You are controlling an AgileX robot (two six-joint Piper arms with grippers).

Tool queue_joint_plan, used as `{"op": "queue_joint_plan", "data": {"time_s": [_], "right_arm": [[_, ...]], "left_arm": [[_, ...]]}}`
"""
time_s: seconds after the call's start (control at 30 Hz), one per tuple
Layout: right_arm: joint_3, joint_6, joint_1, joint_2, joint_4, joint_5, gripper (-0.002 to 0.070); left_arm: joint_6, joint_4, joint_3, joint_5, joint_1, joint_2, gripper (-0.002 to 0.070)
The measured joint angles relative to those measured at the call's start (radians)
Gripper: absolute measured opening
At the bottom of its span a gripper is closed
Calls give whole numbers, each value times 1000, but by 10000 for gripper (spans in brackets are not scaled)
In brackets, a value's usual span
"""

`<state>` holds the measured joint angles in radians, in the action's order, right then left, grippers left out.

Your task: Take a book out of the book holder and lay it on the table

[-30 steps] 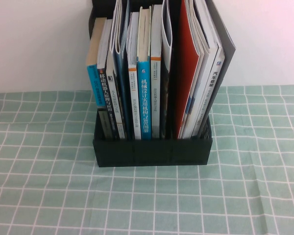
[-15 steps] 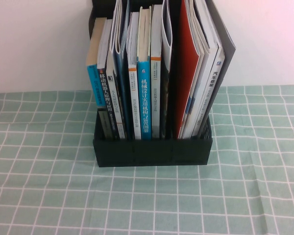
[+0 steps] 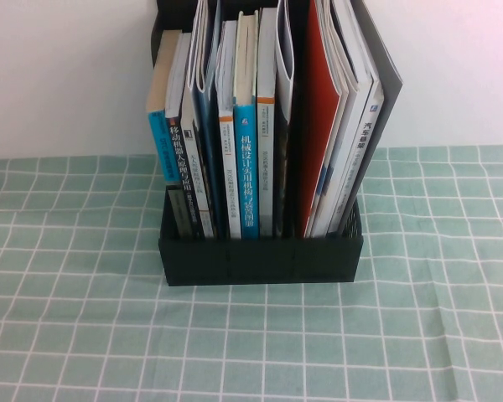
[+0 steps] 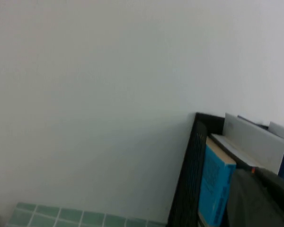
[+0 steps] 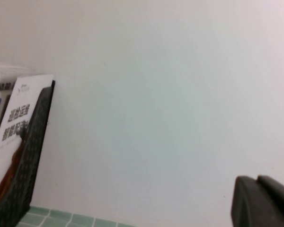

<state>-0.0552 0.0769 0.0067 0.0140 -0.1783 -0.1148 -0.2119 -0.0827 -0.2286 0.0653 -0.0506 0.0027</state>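
Observation:
The black book holder (image 3: 260, 261) stands on the green grid table (image 3: 84, 318), full of upright books. The book (image 3: 384, 84) leans at its right end, dark grey back facing out. In the right wrist view its white front with black title (image 5: 19, 118) shows behind the holder's mesh wall (image 5: 31, 156). My right gripper (image 5: 261, 201) is shut and empty, apart from the holder, facing the white wall. My left gripper (image 4: 262, 201) is shut and empty in front of the holder, still away from it. Neither gripper shows in the high view.
A red-covered thin book (image 3: 318, 109) and a blue-spined thick book (image 3: 247, 176) stand among several others in the holder. A light blue book (image 4: 213, 189) sits at its left end. A white wall (image 3: 59, 75) rises behind the table.

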Motion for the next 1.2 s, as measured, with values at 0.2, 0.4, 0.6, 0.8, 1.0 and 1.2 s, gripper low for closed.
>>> {"op": "queue_joint_plan", "data": {"time_s": [0.2, 0.4, 0.6, 0.8, 1.0, 1.2], "right_arm": [[-141, 0, 0, -32, -32, 158, -2], [-236, 0, 0, -205, -36, 165, -2], [-246, 0, 0, -409, -71, -55, -2], [-246, -58, 0, -598, -207, -287, -2], [-246, -180, 0, -753, -349, -454, -1], [-246, -196, 0, -901, -370, -592, -1]], "left_arm": [[-4, -46, -167, 198, 0, 176, -3], [136, -271, -347, 282, 0, 436, -3], [578, -708, -558, 374, 0, 678, -3], [1049, -1124, -674, 398, -29, 890, -3], [1320, -1292, -709, 211, -224, 1027, -3], [1393, -1328, -761, -83, -553, 1175, -3]]}}
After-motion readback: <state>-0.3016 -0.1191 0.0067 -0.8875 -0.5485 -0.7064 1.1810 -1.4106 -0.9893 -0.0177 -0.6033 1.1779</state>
